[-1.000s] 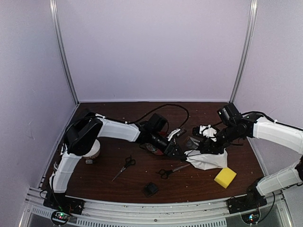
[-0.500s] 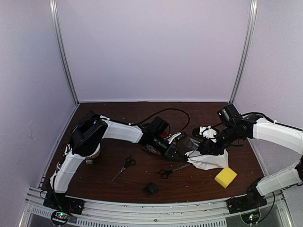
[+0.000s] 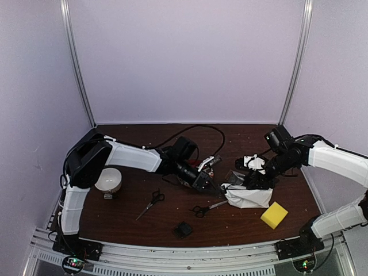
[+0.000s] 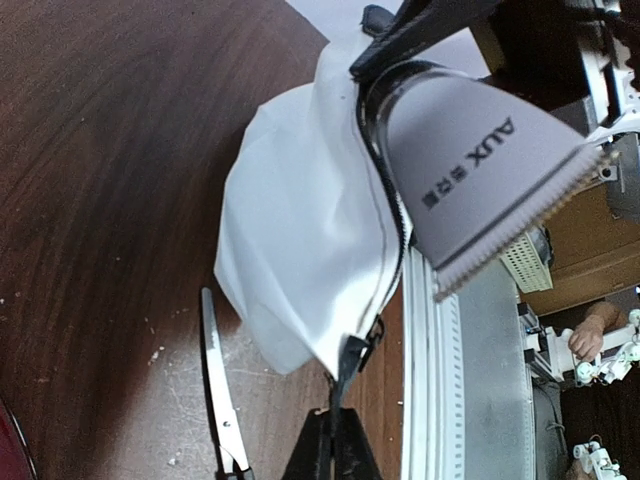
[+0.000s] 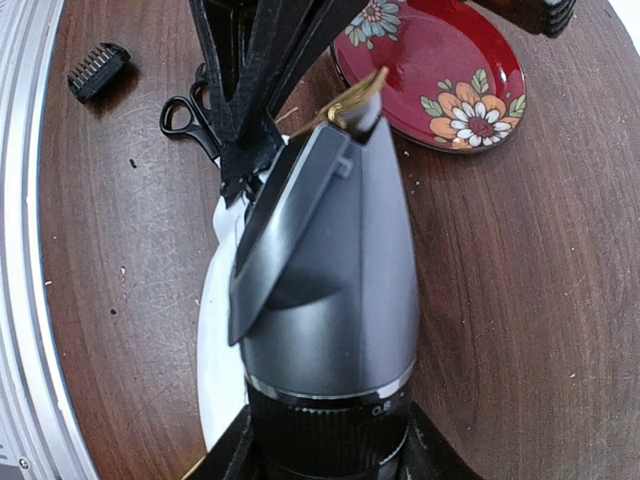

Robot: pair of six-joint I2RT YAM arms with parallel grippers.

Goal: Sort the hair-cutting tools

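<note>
Hovering at unzipped mouth of white pouch [image 3: 247,196]: slim grey-and-black electric clipper [image 5: 330,270], toothed head, clamped in right gripper [image 5: 330,448]. Left gripper [image 4: 330,445] fingers pinched together on zipper pull [image 4: 350,355]. Black-handled scissors [image 3: 206,208] flat beside pouch; second scissors [image 3: 150,202] further left. Small black attachment block [image 3: 183,229] near front edge.

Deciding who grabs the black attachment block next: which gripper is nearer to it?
Left. The left gripper, shut on the white pouch, is beyond and right of the attachment block; the right gripper, holding the clipper at the pouch, is farther right.
</note>
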